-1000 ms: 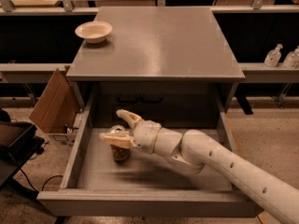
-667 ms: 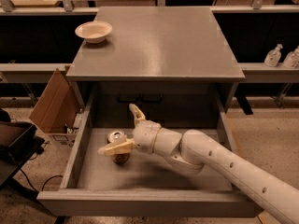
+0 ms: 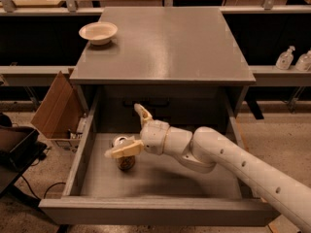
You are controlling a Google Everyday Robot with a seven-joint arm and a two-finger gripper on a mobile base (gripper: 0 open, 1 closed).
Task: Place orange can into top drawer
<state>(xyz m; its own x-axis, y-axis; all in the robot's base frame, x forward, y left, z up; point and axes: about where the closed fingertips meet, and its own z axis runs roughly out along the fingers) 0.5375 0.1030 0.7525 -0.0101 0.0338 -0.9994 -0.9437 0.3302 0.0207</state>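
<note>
The top drawer [image 3: 160,181] of the grey cabinet is pulled open toward me. The orange can [image 3: 126,161] stands upright on the drawer's flat bottom, left of the middle, with its silver top showing. My gripper [image 3: 132,132] is inside the drawer, right beside the can and slightly above it, and it is open. The lower finger [image 3: 122,150] crosses in front of the can's upper part. The upper finger [image 3: 142,113] points toward the drawer's back. Nothing is held.
A cream bowl [image 3: 98,32] sits at the back left of the cabinet top [image 3: 165,47]. An open cardboard box [image 3: 54,108] stands left of the drawer. Two bottles [image 3: 286,57] are on a shelf at the right. My white arm reaches in from the lower right.
The gripper was already open beside the can a second ago. It has opened a little wider, and the can still stands on the drawer bottom.
</note>
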